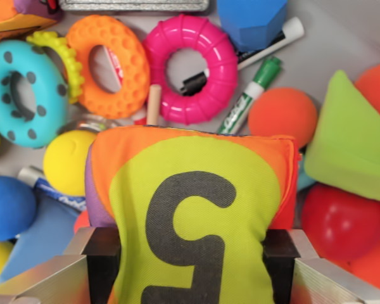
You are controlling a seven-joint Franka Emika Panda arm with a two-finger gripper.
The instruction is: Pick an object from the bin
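- The bin [361, 38] has a pale grey floor, bare only at the far right and in gaps between toys; no room beyond it shows.
- The bean bag [193, 215], orange and lime with a purple edge, fills the near middle, pinched at both sides by the black fingers [102, 259] of the gripper [191, 266], which are closed on it.
- Beyond it lie a pink ring [191, 69], an orange ring [109, 63] and a spotted teal ring [22, 94], packed side by side.
- A green marker [252, 94] and a black-and-white marker [266, 47] slant beside the pink ring, under a blue block [250, 22].
- To the right sit an orange ball [282, 115], a lime cone [351, 142] and a red ball [343, 221]; to the left, a yellow ball [68, 161] and a blue ball [7, 208].
- The bag bears a large black "5", upside down in the wrist view.
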